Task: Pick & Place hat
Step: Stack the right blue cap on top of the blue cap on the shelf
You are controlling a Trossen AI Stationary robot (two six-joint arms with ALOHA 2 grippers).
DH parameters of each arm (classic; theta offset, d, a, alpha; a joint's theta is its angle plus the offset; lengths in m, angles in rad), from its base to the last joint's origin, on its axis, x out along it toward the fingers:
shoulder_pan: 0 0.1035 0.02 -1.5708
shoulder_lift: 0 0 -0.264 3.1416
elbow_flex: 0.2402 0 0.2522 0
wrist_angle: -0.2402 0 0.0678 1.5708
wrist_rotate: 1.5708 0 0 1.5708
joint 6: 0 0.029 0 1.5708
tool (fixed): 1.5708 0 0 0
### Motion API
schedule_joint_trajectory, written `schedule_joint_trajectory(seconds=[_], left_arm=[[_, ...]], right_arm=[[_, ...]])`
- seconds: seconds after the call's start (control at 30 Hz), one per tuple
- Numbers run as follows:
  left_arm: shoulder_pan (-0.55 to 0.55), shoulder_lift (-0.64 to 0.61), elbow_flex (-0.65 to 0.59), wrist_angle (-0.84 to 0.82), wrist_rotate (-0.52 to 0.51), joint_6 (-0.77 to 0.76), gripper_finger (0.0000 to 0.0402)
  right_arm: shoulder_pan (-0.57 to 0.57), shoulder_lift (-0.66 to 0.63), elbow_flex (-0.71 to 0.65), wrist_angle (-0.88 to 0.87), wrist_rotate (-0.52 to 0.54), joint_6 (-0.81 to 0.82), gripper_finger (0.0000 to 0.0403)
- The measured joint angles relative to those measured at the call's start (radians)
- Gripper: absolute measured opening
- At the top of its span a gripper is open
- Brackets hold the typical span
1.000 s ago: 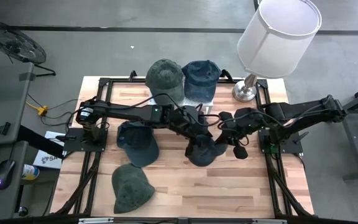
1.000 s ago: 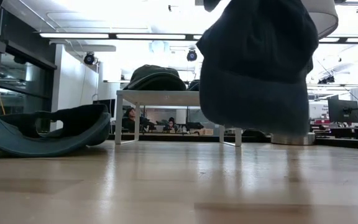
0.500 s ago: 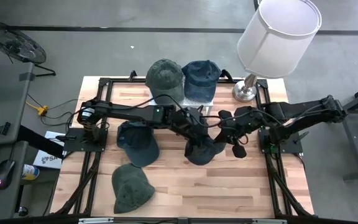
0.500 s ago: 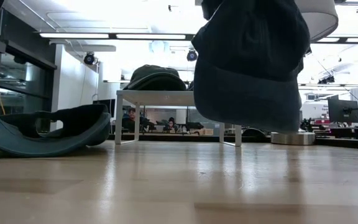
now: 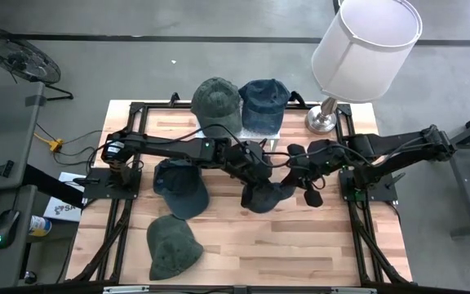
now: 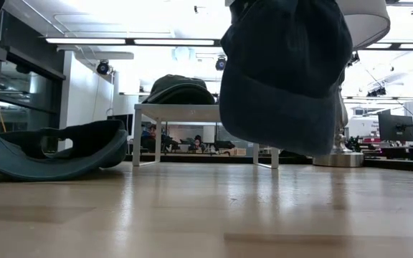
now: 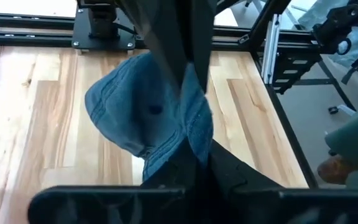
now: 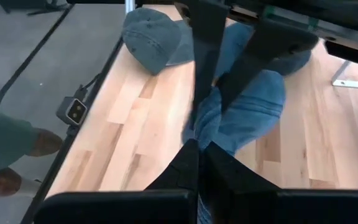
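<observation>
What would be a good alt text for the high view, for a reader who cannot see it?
Seen from above, the left gripper and right gripper meet at mid-table, both shut on a dark blue cap. Two caps lie on the wooden table; two more sit on a stand beside a lamp.

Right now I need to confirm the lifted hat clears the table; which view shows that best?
The low view: the lifted hat hangs clear above the table. The high view shows it between both grippers, height unreadable. Each wrist view shows that arm's gripper shut on its fabric.
</observation>
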Motion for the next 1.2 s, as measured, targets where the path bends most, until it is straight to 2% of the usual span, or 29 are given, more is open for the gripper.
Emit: schedule_joint_trajectory(seconds=[0.27, 0.63, 0.83, 1.1, 1.2], left_arm=[[0.002, 0.0, 0.0, 0.007, 0.001, -0.045, 0.0004], [0.001, 0.0, -0.002, 0.113, 0.007, -0.08, 0.0002], [0.001, 0.0, -0.002, 0.178, -0.056, -0.121, 0.0001], [0.02, 0.0, -0.002, 0.276, -0.107, -0.213, 0.0001], [0.032, 0.0, -0.002, 0.323, -0.104, -0.252, 0.0]], right_arm=[[0.0, -0.028, 0.0, -0.034, 0.044, 0.027, 0.0033], [0.003, -0.163, 0.0, -0.038, 0.15, 0.053, 0.0074], [0.06, -0.225, 0.0, -0.041, 0.166, 0.0, 0.0124], [0.165, -0.238, 0.0, -0.043, 0.337, -0.125, 0.0197], [0.221, -0.224, 0.0, -0.044, 0.461, -0.19, 0.0208]])
